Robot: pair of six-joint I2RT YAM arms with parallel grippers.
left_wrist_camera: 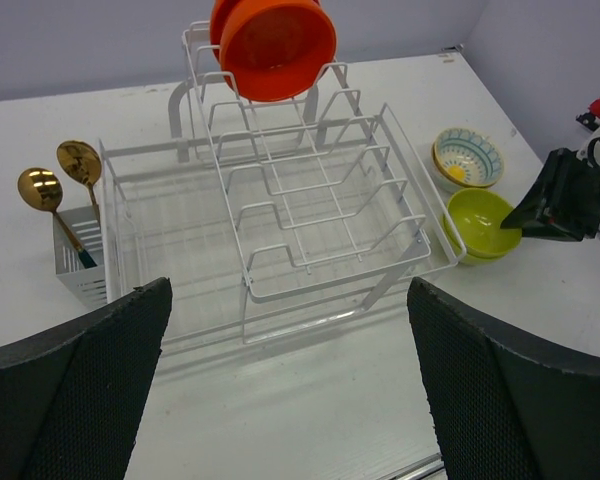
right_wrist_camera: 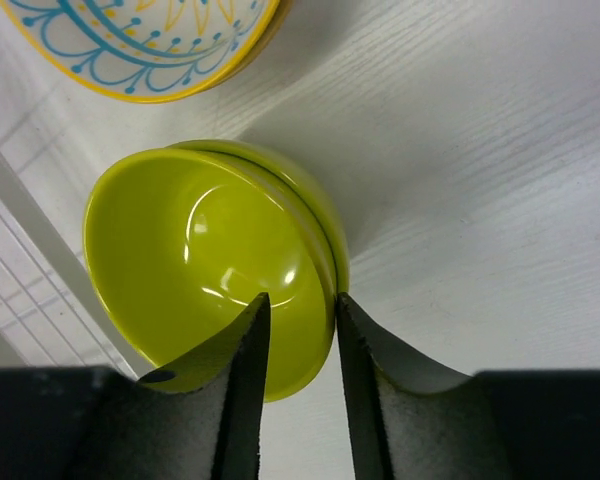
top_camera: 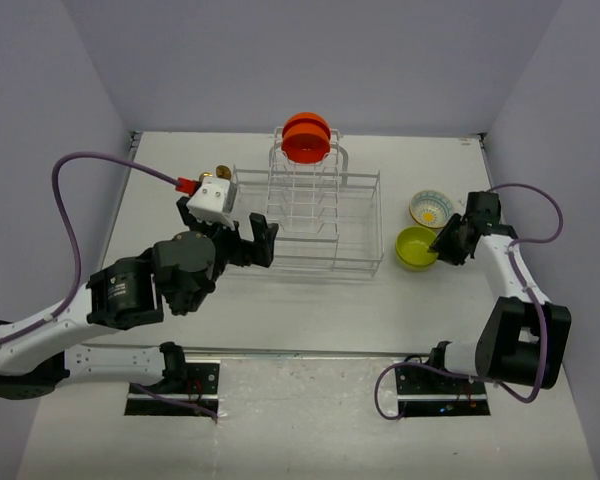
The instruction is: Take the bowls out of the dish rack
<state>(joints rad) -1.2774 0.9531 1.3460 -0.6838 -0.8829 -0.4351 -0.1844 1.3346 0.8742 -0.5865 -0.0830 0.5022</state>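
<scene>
Two glossy orange-red bowls (top_camera: 306, 138) stand on edge in the far dividers of the white wire dish rack (top_camera: 305, 270); they also show in the left wrist view (left_wrist_camera: 275, 45), at the top of the rack (left_wrist_camera: 280, 290). My left gripper (top_camera: 248, 240) is open and empty just in front of the rack's near left side (left_wrist_camera: 290, 400). To the right of the rack, a lime-green bowl (right_wrist_camera: 190, 260) sits nested in another one on the table. My right gripper (right_wrist_camera: 300, 300) straddles its rim, one finger inside and one outside, opening. A pale patterned bowl (right_wrist_camera: 150, 40) sits just beyond.
Two gold spoons (left_wrist_camera: 40, 188) stand in a small holder (left_wrist_camera: 75, 260) on the rack's left end. The green bowls (top_camera: 415, 248) and the patterned bowl (top_camera: 432, 208) sit close together by the rack's right end. Grey walls enclose the table.
</scene>
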